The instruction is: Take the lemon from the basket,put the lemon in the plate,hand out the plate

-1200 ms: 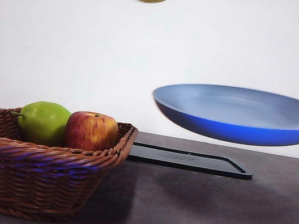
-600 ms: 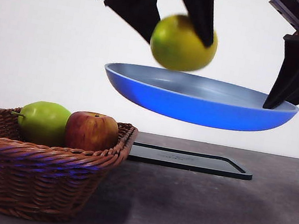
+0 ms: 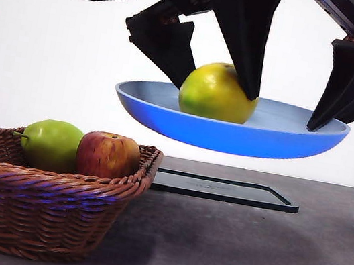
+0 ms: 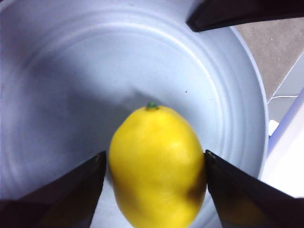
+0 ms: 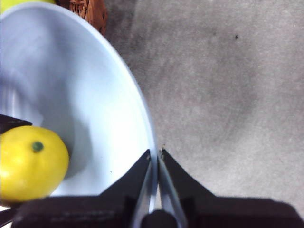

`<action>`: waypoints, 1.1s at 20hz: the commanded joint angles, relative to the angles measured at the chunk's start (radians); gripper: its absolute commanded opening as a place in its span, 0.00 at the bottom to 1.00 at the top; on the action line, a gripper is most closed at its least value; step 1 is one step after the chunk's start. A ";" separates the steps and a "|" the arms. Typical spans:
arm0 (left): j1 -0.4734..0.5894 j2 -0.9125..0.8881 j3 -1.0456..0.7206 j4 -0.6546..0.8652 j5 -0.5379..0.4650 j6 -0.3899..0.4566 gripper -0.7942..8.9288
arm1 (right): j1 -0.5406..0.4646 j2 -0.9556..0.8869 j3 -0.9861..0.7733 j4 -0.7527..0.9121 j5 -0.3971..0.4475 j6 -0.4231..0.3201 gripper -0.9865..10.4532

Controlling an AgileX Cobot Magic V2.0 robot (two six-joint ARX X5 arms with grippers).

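While the left gripper [image 4: 154, 166] jaws loosen around the lemon [image 4: 156, 164] in the plate [image 3: 167, 107], right gripper [image 5: 156, 159] jaws pinch its rim for handing out.

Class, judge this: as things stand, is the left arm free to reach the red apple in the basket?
Probably not: the left gripper is still letting go of the lemon, over the plate; the apple sits below.

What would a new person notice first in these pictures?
A round blue plate hangs in the air above the dark table, held at its rim by the right hand. The left hand is letting go of a smooth yellow lemon inside it. A brown wicker basket stands below.
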 commanded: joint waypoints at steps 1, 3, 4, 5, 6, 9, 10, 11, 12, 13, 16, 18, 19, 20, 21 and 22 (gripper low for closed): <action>-0.014 0.010 0.016 0.010 -0.001 0.003 0.48 | 0.004 0.010 0.016 0.018 -0.009 0.010 0.09; -0.014 0.009 0.016 0.008 -0.002 0.003 0.48 | 0.004 0.010 0.016 0.018 -0.009 0.010 0.09; -0.014 0.008 0.016 0.008 -0.002 0.003 0.48 | 0.004 0.010 0.016 0.018 -0.008 0.010 0.09; -0.014 0.005 0.017 0.007 -0.002 0.003 0.48 | 0.004 0.010 0.016 0.018 -0.008 0.010 0.09; -0.014 0.002 0.024 0.002 -0.002 0.003 0.48 | 0.004 0.010 0.016 0.018 -0.007 0.010 0.09; -0.013 -0.014 0.086 -0.055 -0.002 0.003 0.48 | -0.008 0.028 0.016 0.053 0.000 0.016 0.09; -0.014 -0.020 0.113 -0.073 -0.002 0.003 0.48 | -0.020 0.038 0.016 0.065 0.000 0.022 0.09; -0.014 -0.033 0.143 -0.097 -0.003 0.005 0.48 | -0.031 0.058 0.016 0.076 -0.001 0.022 0.09; -0.014 -0.043 0.171 -0.117 -0.003 0.007 0.48 | -0.045 0.080 0.019 0.079 -0.001 0.021 0.09; -0.014 -0.051 0.195 -0.138 -0.003 0.018 0.48 | -0.058 0.108 0.024 0.082 -0.001 0.021 0.09; -0.014 -0.081 0.238 -0.230 -0.060 0.040 0.48 | -0.103 0.205 0.077 0.082 -0.005 0.020 0.09; -0.014 -0.098 0.238 -0.295 -0.115 0.053 0.48 | -0.127 0.269 0.147 0.081 -0.008 0.014 0.09; -0.013 -0.103 0.238 -0.322 -0.134 0.053 0.48 | -0.140 0.298 0.187 0.079 -0.008 0.010 0.09; -0.014 -0.109 0.238 -0.343 -0.152 0.053 0.48 | -0.153 0.335 0.240 0.074 -0.008 0.010 0.09; -0.014 -0.114 0.238 -0.351 -0.163 0.053 0.48 | -0.164 0.366 0.286 0.071 -0.008 0.010 0.09; -0.014 -0.119 0.238 -0.356 -0.167 0.053 0.48 | -0.178 0.408 0.343 0.069 -0.008 0.011 0.09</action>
